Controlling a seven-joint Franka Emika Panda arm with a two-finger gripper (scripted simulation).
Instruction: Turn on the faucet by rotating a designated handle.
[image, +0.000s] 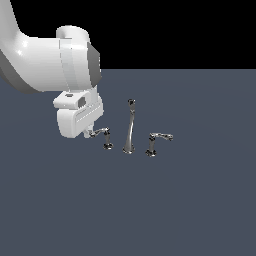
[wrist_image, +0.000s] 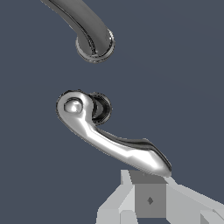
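Your arm entered from the exterior view's left and hung low over the dark grey floor. The faucet stood on that floor near the middle of the scene as three separate chrome pieces in a row.

The tall spout was the middle piece. The handle stood at the exterior view's left of it, on a thin dark post, and its short lever pointed towards your arm. A second handle, with a longer arched lever, stood at the exterior view's right of the spout, well apart from the arm.

Your gripper was at the free end of the handle's lever. In the exterior view the white hand hid most of the fingers, and only a small tip showed beside the lever.

In the wrist view the handle filled the centre, with its round cap over the dark post and the lever running out to a flattened tip. The gripper met that tip, and a grey finger appeared to touch it or lie just under it. The spout showed beyond the handle, apart from it.

You could not tell from either view how far apart the jaws stood. Nor could you tell whether they had hold of the lever or only rested against it
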